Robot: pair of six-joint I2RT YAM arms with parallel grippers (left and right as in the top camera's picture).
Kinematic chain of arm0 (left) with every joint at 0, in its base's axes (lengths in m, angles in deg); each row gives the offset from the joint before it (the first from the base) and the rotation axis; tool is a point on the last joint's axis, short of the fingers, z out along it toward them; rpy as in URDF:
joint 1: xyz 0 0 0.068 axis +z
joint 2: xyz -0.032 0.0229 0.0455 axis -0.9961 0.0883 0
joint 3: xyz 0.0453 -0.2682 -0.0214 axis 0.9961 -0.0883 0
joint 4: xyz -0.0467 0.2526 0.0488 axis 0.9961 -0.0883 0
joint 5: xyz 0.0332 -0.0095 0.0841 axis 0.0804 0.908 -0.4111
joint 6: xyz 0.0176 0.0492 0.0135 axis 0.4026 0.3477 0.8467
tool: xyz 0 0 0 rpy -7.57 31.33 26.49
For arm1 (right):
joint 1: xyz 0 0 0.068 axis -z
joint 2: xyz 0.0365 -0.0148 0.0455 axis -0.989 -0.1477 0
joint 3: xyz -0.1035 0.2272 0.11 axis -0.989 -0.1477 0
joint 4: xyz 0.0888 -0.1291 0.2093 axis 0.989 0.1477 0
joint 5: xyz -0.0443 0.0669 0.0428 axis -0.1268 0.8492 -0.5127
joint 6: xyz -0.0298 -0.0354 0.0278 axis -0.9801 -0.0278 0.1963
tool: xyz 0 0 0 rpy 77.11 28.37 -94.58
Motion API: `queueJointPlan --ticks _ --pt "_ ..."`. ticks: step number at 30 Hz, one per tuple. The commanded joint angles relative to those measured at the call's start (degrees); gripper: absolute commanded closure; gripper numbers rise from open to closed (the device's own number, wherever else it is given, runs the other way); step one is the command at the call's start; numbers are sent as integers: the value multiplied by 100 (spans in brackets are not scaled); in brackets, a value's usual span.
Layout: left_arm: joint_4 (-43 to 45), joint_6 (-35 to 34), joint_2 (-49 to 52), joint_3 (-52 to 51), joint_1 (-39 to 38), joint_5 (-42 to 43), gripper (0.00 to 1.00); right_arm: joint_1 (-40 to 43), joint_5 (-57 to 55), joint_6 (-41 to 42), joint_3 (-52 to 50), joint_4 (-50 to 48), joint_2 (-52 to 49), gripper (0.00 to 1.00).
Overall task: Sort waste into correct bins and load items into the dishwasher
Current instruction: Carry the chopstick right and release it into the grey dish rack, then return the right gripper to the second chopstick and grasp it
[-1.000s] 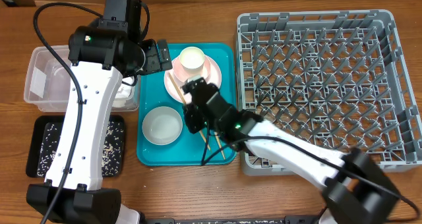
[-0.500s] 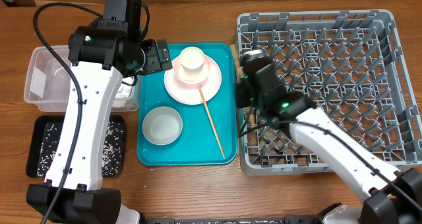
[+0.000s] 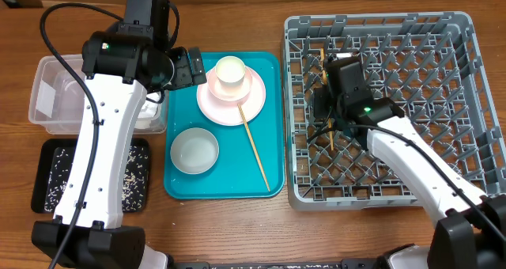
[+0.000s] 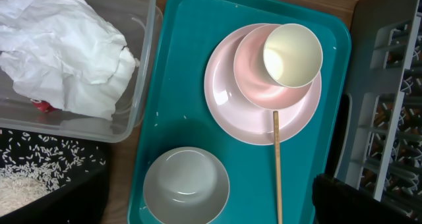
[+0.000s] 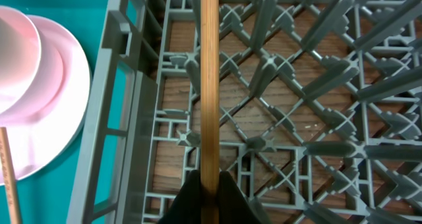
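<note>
Toward the right edge of the desk, the right gripper [image 5: 210, 188] hangs over the dish rack [image 3: 379, 20], just inside its left wall. Its jaws are closed on one chopstick [image 5: 209, 79]. The stick runs straight out from the fingertips, its long axis parallel to that wall, pointing at the far edge of the desk. Whether it touches the pegs cannot be told. Judged from this, the release calls for lowering it lengthwise between the peg rows.

The second chopstick [image 3: 254, 154] lies on the teal tray [image 3: 269, 63] at mid-desk, to the left of the rack. It slants from the pink plate [image 3: 253, 103] toward the tray's near right corner, between the two arms. The left gripper [image 3: 186, 67] hovers at the tray's far left corner; its jaws are open.
</note>
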Motion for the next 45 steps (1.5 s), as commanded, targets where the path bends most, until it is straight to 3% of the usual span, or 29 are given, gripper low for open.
queueJointPlan --ticks 1,26,35,37,45 --pt "22 24 -20 55 -7 7 0 17 -61 -127 39 24 -37 96" --pt "24 24 -20 55 -7 7 0 17 -63 -125 35 55 -304 93" --pt "22 24 -20 55 -7 7 0 17 -63 -122 35 42 -411 76" --pt "22 24 -20 55 -7 7 0 17 -63 -122 35 42 -411 67" --pt "24 24 -20 55 -7 7 0 11 -57 -96 35 57 -409 62"
